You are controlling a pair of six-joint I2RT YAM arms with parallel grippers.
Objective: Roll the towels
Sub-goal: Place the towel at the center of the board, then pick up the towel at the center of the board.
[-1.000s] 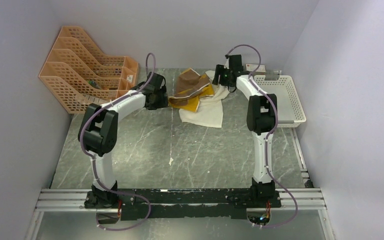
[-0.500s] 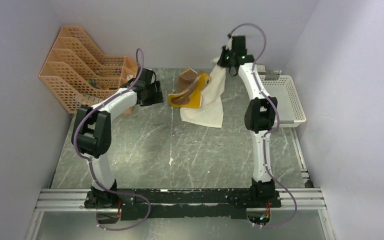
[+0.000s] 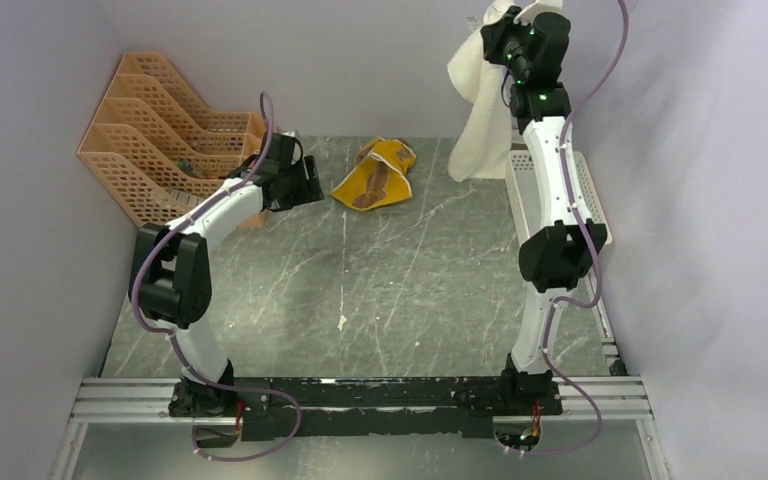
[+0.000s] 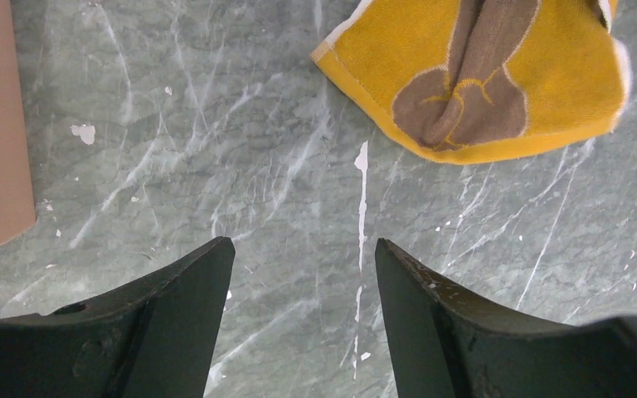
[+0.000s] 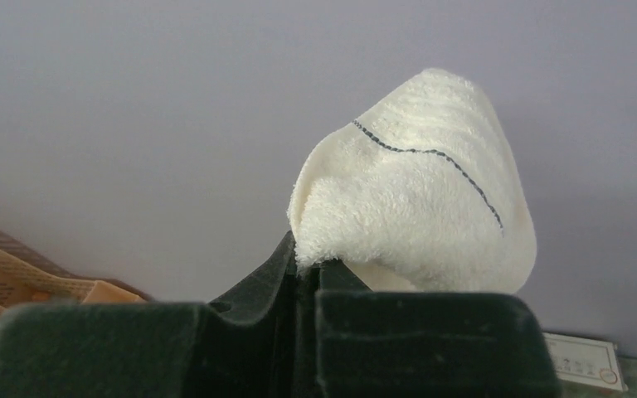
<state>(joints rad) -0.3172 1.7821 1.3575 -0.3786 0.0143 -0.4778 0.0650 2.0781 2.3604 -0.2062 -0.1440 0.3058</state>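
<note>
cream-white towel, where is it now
In the top view the cream-white towel hangs in the air at the far right, pinched in the right claw, beside the white basket.

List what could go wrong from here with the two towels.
1. The right gripper pinches only a small corner of the cream towel, which hangs high above the table; it may slip out.
2. Lowered from there, that towel could drape over the white basket instead of lying flat.
3. The brown-and-yellow towel lies crumpled; the open left gripper might roll it lumpy unless it is spread first.
</note>
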